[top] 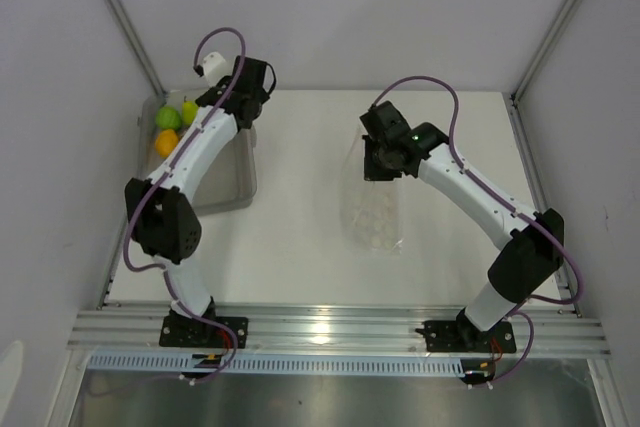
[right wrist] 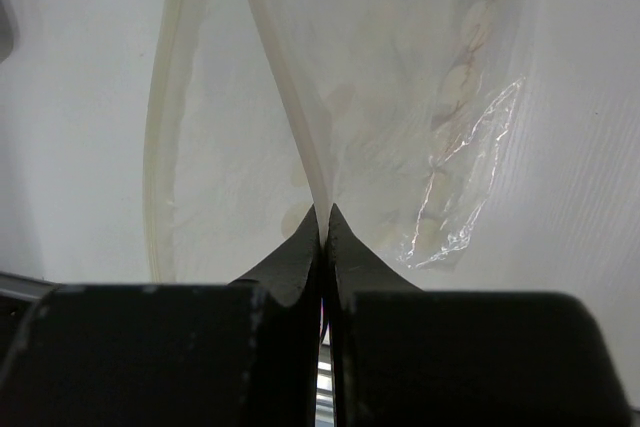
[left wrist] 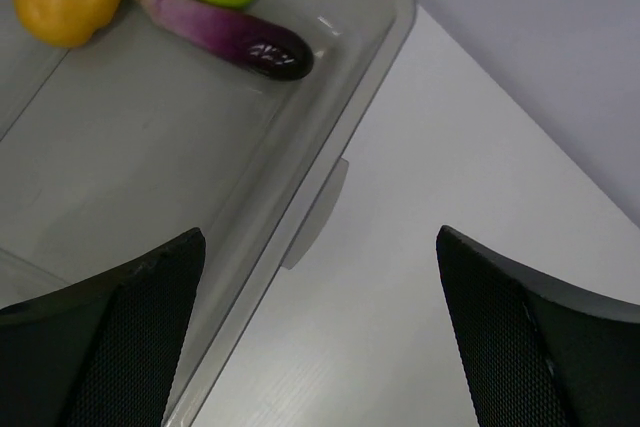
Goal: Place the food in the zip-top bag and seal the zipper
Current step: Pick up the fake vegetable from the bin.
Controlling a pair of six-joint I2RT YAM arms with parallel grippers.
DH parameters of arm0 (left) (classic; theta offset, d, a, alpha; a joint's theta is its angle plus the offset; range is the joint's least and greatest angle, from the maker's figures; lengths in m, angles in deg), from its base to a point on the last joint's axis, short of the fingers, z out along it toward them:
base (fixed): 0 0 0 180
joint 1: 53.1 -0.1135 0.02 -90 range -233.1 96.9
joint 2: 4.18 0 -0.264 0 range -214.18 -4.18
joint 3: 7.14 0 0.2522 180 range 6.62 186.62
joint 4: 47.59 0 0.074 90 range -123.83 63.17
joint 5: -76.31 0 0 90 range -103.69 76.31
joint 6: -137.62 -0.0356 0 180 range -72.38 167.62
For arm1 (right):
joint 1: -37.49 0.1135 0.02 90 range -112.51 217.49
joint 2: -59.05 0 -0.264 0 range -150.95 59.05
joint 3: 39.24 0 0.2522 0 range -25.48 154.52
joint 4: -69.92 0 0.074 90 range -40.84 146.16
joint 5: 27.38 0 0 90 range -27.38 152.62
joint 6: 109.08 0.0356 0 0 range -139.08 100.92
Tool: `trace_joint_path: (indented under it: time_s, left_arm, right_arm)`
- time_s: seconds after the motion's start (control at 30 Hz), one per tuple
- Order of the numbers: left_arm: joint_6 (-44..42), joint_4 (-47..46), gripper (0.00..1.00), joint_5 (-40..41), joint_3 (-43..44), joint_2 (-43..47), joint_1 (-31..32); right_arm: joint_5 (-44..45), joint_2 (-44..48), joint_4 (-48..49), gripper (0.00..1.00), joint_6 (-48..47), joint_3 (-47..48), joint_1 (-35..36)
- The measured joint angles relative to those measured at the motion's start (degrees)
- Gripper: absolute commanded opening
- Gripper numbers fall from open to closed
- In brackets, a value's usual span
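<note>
Clear zip-top bag (top: 372,212) lies empty at 3 o'clock, its edge pinched by the right hand (right wrist: 322,219). The left hand (left wrist: 320,287) is spread above the bin (left wrist: 395,17) at 10 o'clock; all food (left wrist: 235,37) waits there.

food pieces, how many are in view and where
4, all in the grey bin: green fruit, pear and orange fruit at its far end, eggplant beside them, seen only from the left wrist view.

One bin (top: 232,187), one clear bag (top: 372,212), two arms (top: 205,142), apparently four toy foods (left wrist: 225,35).
</note>
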Motion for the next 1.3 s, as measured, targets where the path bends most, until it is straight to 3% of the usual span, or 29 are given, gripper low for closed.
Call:
trace_joint_path:
  time_s: [0.23,0.43,0.63,0.9,1.3]
  left_arm:
    - [7.96,9.7,0.99,-0.98,10.08,-7.8,-6.71]
    - [10.14,13.0,0.99,2.01,17.38,-12.9,-8.0]
    - [8.04,9.94,1.0,2.38,19.65,-18.03,-8.35]
    - [3.34,5.53,0.99,-3.13,21.49,-25.57,-12.85]
    - [4.74,12.35,1.0,-11.19,30.25,-31.45,-16.57]
  right_arm:
    - [-2.47,0.0,1.46,0.0,-1.25,-0.37,-0.98]
    - [-4.09,0.0,2.56,0.0,-1.86,-0.37,-1.38]
    - [-5.42,0.0,4.07,0.0,-2.08,-1.16,-1.42]
    - [-7.02,0.0,5.92,0.0,-2.08,-4.0,-1.44]
    - [-8.02,0.0,8.81,0.0,-2.38,-5.16,-1.49]
